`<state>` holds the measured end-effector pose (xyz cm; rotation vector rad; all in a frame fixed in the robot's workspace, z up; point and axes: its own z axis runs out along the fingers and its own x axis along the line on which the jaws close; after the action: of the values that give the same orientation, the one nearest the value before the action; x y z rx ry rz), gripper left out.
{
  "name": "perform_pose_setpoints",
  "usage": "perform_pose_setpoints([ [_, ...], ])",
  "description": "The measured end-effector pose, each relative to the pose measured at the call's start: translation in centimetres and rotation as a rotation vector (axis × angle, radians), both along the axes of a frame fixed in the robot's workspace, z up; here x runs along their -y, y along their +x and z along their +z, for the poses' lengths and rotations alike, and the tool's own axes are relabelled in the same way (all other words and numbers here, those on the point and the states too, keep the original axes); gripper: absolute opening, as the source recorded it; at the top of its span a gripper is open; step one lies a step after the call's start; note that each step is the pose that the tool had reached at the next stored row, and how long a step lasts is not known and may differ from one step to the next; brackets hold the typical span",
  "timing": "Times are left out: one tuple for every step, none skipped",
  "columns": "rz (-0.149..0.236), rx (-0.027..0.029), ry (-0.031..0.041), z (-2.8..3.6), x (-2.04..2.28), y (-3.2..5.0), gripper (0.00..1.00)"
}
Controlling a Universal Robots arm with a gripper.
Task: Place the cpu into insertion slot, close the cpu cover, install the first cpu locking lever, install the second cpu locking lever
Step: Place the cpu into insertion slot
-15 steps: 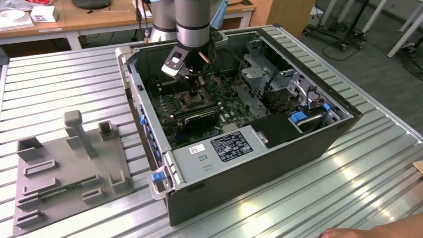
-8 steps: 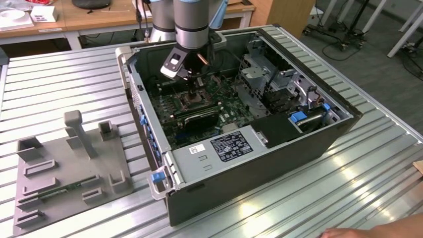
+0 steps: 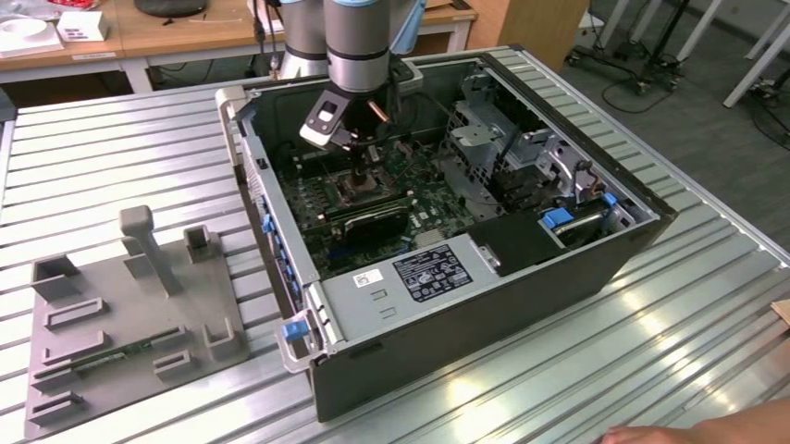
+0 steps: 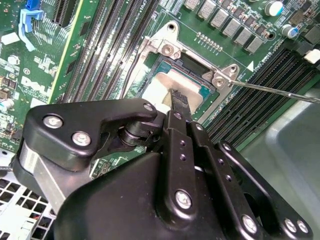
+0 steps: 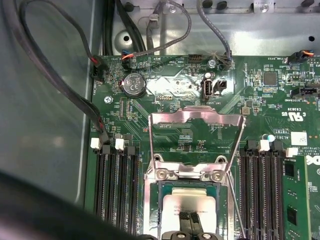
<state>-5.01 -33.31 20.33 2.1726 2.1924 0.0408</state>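
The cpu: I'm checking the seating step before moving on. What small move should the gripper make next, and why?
Probably a straight lift, clear of the cpu. In the first wrist view it appears to lie flat inside the insertion slot. The gripper rests on its top with tips together, and the cpu cover stands raised, not yet closed.

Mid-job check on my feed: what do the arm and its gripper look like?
The arm is a silver-grey tube with pale blue joint caps. A white-and-black box is mounted at its wrist. The gripper is matte black, built from jointed link plates fastened with silver screws, and it narrows to two slim black fingers.
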Motion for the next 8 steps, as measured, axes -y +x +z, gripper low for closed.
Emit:
perform_pose_setpoints([
  [0.000, -0.0001, -0.0001, -0.06, 0.00, 0.00, 0.10],
  [0.000, -0.0002, -0.0002, -0.12, 0.01, 0.00, 0.10],
  [0.000, -0.0002, -0.0002, -0.19, 0.01, 0.00, 0.10],
  [0.000, -0.0002, -0.0002, -0.26, 0.01, 0.00, 0.10],
  [0.000, -0.0004, -0.0001, -0.32, 0.01, -0.01, 0.10],
  [0.000, -0.0007, 0.0000, -0.36, 0.02, -0.02, 0.10],
  [0.000, -0.0008, 0.0000, -0.39, 0.02, -0.02, 0.10],
  [0.000, -0.0007, 0.0001, -0.40, 0.02, -0.02, 0.10],
])
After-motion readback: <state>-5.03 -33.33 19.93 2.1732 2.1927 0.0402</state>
